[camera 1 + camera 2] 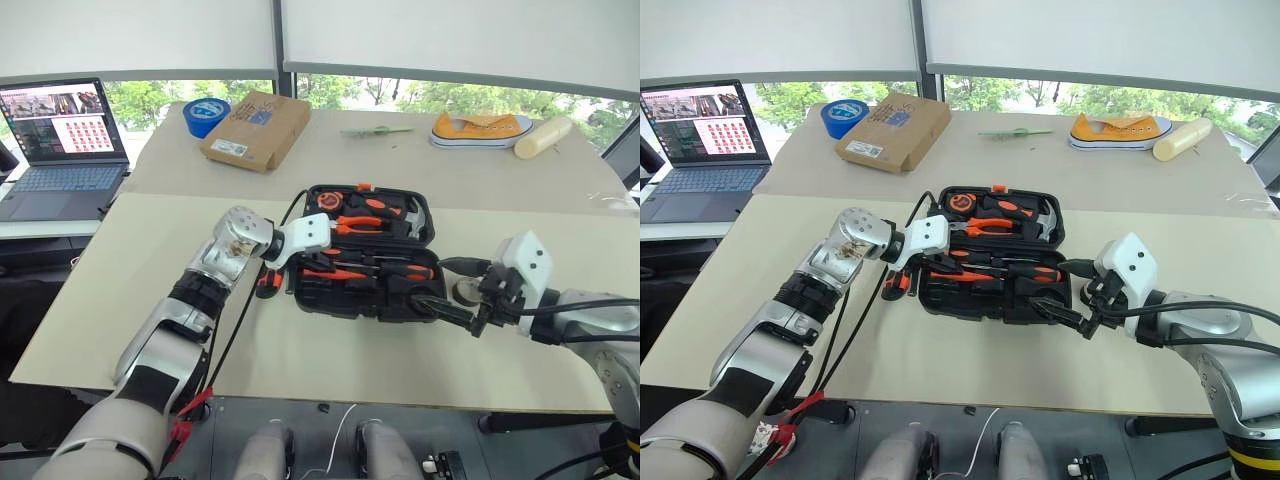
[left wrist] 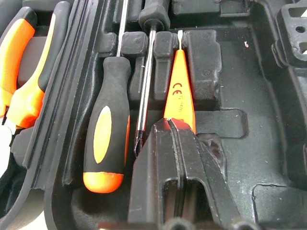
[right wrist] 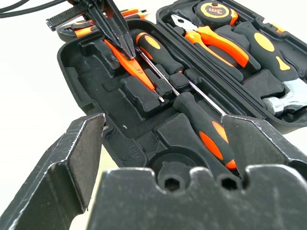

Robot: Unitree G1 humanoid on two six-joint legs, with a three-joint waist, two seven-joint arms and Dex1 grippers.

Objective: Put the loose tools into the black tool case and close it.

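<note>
The black tool case (image 1: pixel 330 305) lies open in the middle of the table, with hammer, pliers and tape measure in its far half. In its near half lie two long screwdrivers (image 2: pixel 108 129) (image 3: pixel 206 124) and the small orange screwdriver (image 2: pixel 180 81). My left gripper (image 2: pixel 175 127) is shut, its tips resting on that orange screwdriver's handle. An orange-black utility knife (image 1: pixel 268 283) lies on the table just left of the case, under my left wrist. A small dark tape roll (image 1: pixel 464 293) sits right of the case. My right gripper (image 1: pixel 445 310) hangs open at the case's near right corner, holding nothing.
At the back of the table are a brown cardboard box (image 1: pixel 255 130), a blue tape roll (image 1: pixel 206 115), a yellow shoe (image 1: pixel 480 128) and a cream cylinder (image 1: pixel 543 137). A laptop (image 1: pixel 60 140) stands on a side desk to the left. A black cable runs under my left arm.
</note>
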